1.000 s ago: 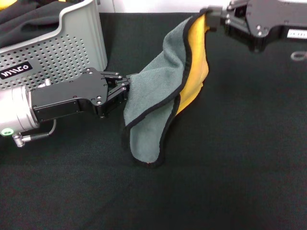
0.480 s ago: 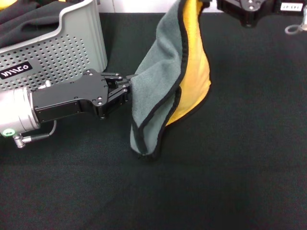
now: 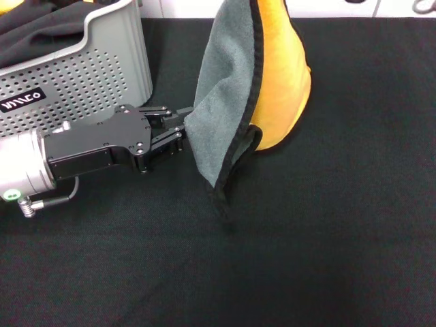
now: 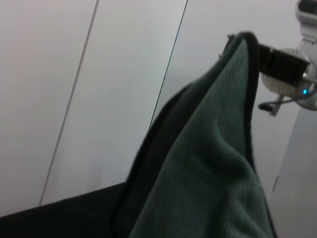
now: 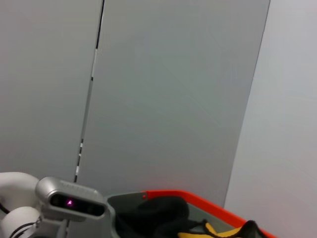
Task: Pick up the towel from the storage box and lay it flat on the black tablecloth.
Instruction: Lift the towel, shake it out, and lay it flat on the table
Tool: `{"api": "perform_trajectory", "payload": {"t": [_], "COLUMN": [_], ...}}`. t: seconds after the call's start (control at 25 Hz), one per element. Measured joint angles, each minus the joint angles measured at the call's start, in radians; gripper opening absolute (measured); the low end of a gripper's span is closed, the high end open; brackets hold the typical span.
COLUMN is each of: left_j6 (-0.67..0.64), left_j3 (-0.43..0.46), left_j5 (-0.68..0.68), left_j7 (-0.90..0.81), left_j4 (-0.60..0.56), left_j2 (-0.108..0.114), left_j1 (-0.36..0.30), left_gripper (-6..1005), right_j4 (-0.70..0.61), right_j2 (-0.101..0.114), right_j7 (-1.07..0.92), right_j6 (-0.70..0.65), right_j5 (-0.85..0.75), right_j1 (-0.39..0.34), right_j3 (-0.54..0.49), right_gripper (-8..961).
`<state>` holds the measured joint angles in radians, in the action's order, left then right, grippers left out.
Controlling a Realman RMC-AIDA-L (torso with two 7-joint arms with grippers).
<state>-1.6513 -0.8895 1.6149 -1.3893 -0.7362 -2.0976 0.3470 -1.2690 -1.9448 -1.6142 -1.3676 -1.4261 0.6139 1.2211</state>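
Towel point(image 3: 231, 102) hangs in the air over the black tablecloth point(image 3: 340, 238), out of the box point(image 3: 82, 75), which stands at the far left of the head view with its black label facing the camera. The cloth droops in a long fold, grey face toward the left arm, yellow-orange face bulging out on the far side, black trim running down the middle; its lowest corner reaches down close to the tablecloth, though whether it touches I cannot tell. The left gripper point(image 3: 182, 128) reaches in from the left, well above the tablecloth, its fingers pinched on the towel's grey side edge. The towel's top runs out of the head view. In the left wrist view the top corner of the towel point(image 4: 213, 163) is held up by the right gripper point(image 4: 237, 42), whose black body sits right at the corner with its fingers clamped on the trim.
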Motion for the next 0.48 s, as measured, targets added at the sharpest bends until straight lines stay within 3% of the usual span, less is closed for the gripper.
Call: {"api": "perform_trajectory", "payload": {"t": [0.48], "left_j6": [0.001], "left_j3": [-0.001], "left_j5": [0.072], "left_j7": [0.009], "left_j4": [0.035], "left_j2": [0.002], "left_j1": [0.000], "left_gripper": [242], "right_j4": [-0.147], "right_j2": [-0.018], "right_j7": [-0.059], "right_j6": [0.072], "right_j5": [-0.061], "right_j1": [-0.015], "right_j3": [-0.013], "right_gripper": [5]}}
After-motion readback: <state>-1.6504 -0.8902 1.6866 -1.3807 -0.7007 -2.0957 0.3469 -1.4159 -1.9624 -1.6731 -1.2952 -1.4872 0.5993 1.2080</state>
